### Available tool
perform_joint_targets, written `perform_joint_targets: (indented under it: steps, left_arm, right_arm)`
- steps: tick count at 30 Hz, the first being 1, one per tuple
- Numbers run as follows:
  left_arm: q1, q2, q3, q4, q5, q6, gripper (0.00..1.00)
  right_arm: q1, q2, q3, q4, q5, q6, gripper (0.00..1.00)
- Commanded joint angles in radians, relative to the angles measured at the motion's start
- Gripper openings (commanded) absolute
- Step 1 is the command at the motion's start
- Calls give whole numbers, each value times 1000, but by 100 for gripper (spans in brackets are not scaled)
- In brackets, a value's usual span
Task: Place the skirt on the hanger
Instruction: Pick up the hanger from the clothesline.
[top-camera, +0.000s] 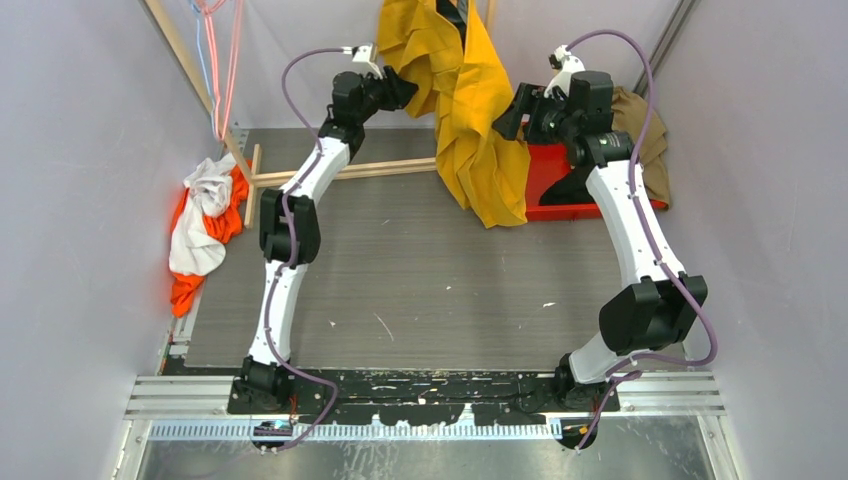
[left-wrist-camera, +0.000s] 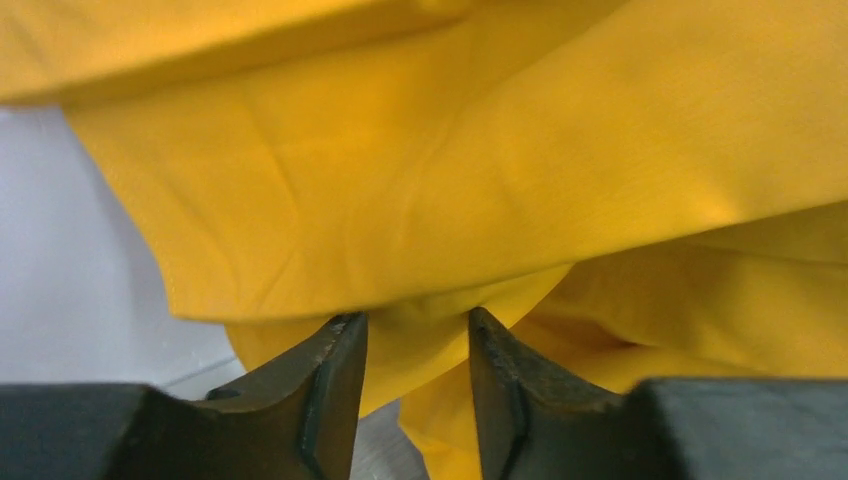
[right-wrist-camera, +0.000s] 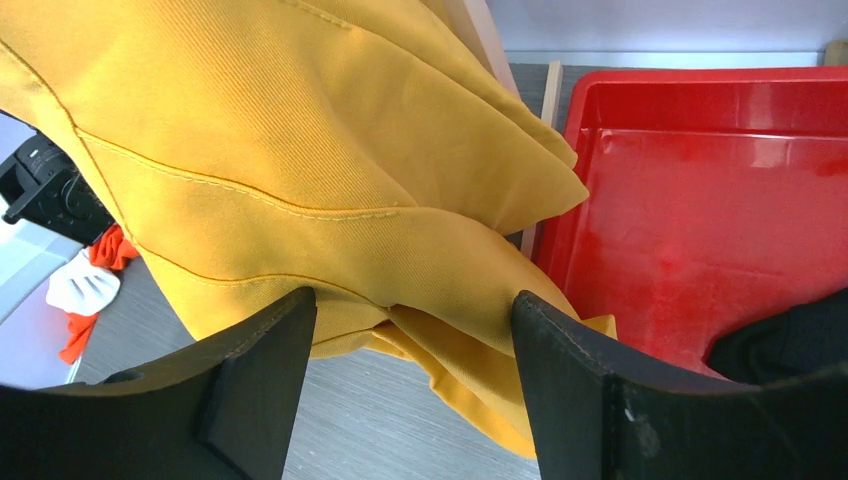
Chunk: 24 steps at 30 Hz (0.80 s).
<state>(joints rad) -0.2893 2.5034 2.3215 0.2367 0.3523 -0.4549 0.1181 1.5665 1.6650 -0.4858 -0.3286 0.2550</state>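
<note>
The skirt (top-camera: 480, 130) hangs with its length upright, hem down. The left fingers (left-wrist-camera: 325, 385) are closing on a fold; the right fingers (right-wrist-camera: 265, 375) stand wide apart.

Robot test cell in a lab, not a domestic room. Plain pale grey wall panels (top-camera: 90, 150) close in the left, right and far sides of a grey wood-grain table top (top-camera: 420, 280), and slotted aluminium rails (top-camera: 170, 395) run along its near edge. On a black base plate (top-camera: 430, 385) at those rails stand a white-and-black jointed left arm (top-camera: 290, 225) and a matching right arm (top-camera: 630, 230); a bare wooden strut (top-camera: 190, 68) leans at far left and a red plastic tray (right-wrist-camera: 720, 200) sits far right.
</note>
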Motion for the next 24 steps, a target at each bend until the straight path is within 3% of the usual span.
perform_joint_targets:
  steps: [1, 5, 13, 19, 24]
  left_arm:
    - [3, 34, 106, 95, 31, 1, 36]
    - [4, 51, 125, 87, 29, 2, 20]
    - [12, 19, 26, 107, 12, 10, 16]
    - [26, -15, -50, 130, 18, -4, 15]
    - [28, -126, -213, 149, 18, -35, 18]
  right_arm:
    - [3, -3, 28, 88, -35, -15, 76]
    - [3, 9, 26, 126, -48, -7, 77]
    - [3, 22, 99, 193, -52, -50, 77]
    - [3, -9, 69, 430, -59, -18, 77]
    - [3, 126, 242, 437, -115, 4, 75]
